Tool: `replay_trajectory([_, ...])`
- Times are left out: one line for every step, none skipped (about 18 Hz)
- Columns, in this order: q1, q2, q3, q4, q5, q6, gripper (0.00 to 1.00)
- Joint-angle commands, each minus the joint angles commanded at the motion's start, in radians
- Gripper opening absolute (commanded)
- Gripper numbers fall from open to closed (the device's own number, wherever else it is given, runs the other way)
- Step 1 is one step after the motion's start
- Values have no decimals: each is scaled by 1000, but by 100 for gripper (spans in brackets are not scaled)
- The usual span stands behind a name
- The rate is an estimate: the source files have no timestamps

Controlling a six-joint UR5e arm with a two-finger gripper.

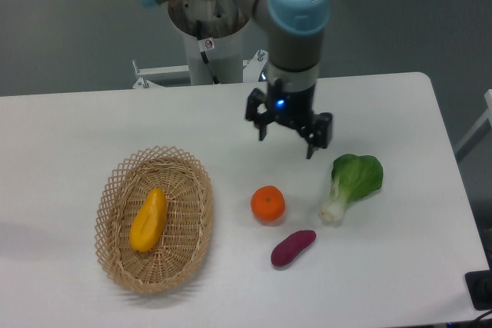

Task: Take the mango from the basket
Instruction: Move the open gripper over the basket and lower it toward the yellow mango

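One container is present: the basket (154, 219), an oval of light tan wicker with an openwork rim, on the left part of the white worktop (69, 144). It holds a single item, the mango (148, 220), lying lengthwise on the basket floor, slightly left of centre. Outside the basket, well to its right, sit an orange (267, 203), a purple sweet potato (293, 248) just below it, and a green leafy vegetable (352, 184) further right. The tool (285, 144) hangs above the worktop, above the orange and well apart from the basket, its fingers spread wide and empty. Nothing lies over the mango. The mango is elongated, smooth, yellow-orange, with tapered ends.
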Motion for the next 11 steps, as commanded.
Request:
replay_trajectory([-28,-14,0,9,0,-29,100])
replay_trajectory([-57,-31,0,29,2,-61,100])
replay_trajectory([-80,-44,-2,49,3,-103,100])
replay_trajectory([-98,-61,-2,69,6,-150,100])
replay_trajectory([-121,-78,-2,90,6,-195,100])
replay_trajectory([-150,-93,-2,97,6,-224,100])
replay_trajectory([-173,-112,0,104,8,-233,100])
replay_trajectory([-190,-138,2,110,8,-237,100])
replay_trajectory([-209,-147,2,120,9,-241,100])
replay_trajectory([-230,-153,0,130,8,-261,100])
replay_trajectory([-259,-173,2,143,8,-290,100])
